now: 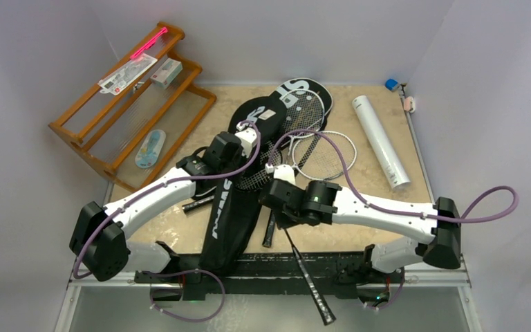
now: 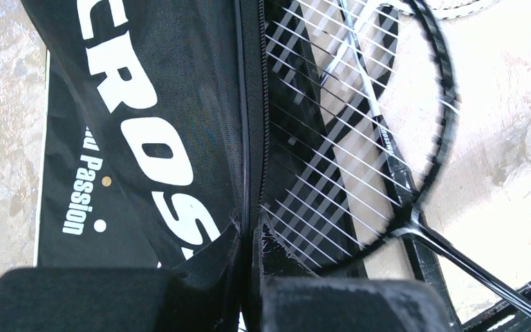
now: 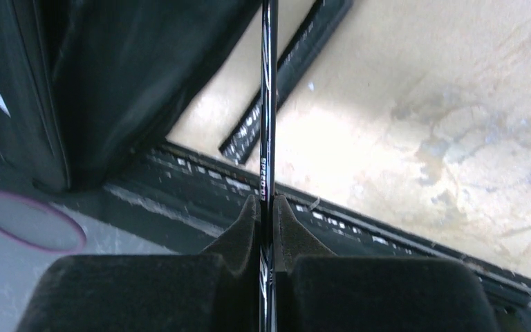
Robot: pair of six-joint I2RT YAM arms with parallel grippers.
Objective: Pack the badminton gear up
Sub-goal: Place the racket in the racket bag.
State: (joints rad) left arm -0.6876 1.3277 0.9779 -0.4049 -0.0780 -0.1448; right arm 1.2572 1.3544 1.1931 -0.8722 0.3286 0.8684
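2 grips were working 1 step: left fingers [image 2: 214, 266] clenched on the zipper edge of the CROSSWAY cover [image 2: 145, 104] lying on the tabletop [image 2: 511, 104], right fingers [image 3: 245, 228] clamped on the black racket [image 3: 267, 104] shaft. Next, judging by this, the head needed sliding deeper through the opening. Only part of it was hidden behind the fabric.

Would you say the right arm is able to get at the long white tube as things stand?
Probably not yet: the right tool is shut on the shaft of a racket. Otherwise the tube lies uncovered on that arm's side.
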